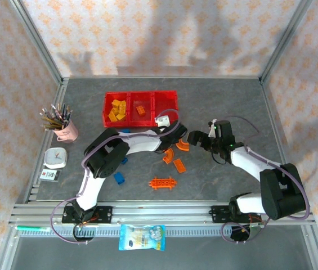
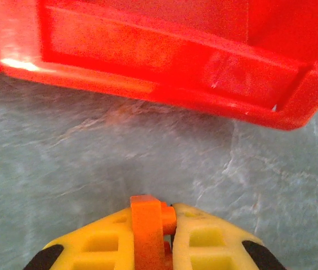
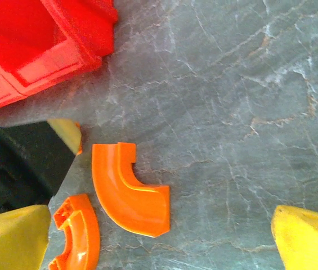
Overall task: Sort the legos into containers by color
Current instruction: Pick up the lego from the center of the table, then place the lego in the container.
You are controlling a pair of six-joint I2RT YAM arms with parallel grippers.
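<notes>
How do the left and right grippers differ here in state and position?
The left gripper is shut on an orange piece; the right gripper is open, holding nothing. The left gripper faces the near wall of the red bins; the right gripper hangs over a large curved orange piece and a slimmer one on the table. Both have yellow fingers.

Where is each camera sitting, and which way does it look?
Top external: above and behind the arms, looking down on the grey table; both arms show.
Left wrist: on the left arm, facing the translucent red plastic bins; the left gripper pinches a small orange brick.
Right wrist: on the right arm, looking down at a curved orange piece; the right gripper's yellow fingers sit wide apart.
Shared: all three views show the red bins.
</notes>
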